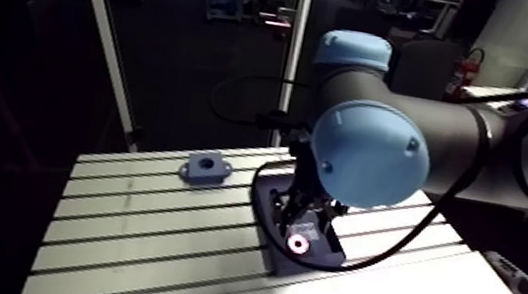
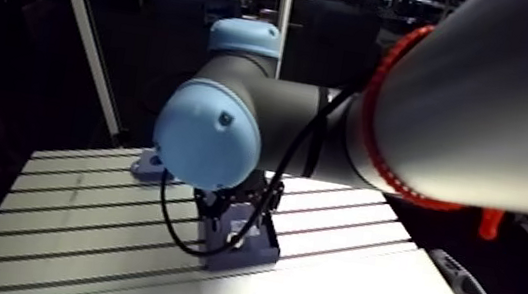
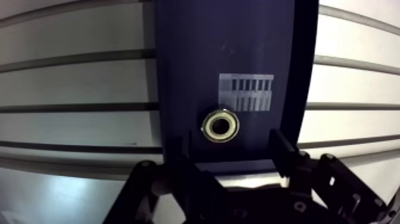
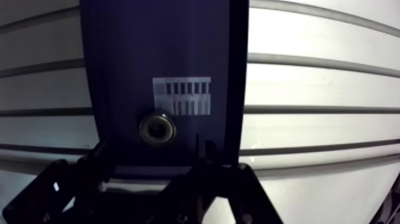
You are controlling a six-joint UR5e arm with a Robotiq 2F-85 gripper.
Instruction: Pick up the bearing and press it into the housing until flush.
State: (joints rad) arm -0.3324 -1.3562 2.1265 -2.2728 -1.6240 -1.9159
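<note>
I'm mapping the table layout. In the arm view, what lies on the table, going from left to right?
Grey housing → dark plate, which carries the bearing.

Bearing (image 3: 221, 127) lies on tray (image 3: 238, 47), housing (image 1: 205, 168) well apart

Slotted table (image 1: 132, 240) bears a dark tray (image 3: 238, 47) — and, apart, a grey housing (image 1: 205, 168).

A dark blue tray (image 3: 238, 47) lies flat across the slotted aluminium worktop (image 3: 77, 83), with a pale label (image 3: 246, 92) printed with dark bars on its surface.
</note>
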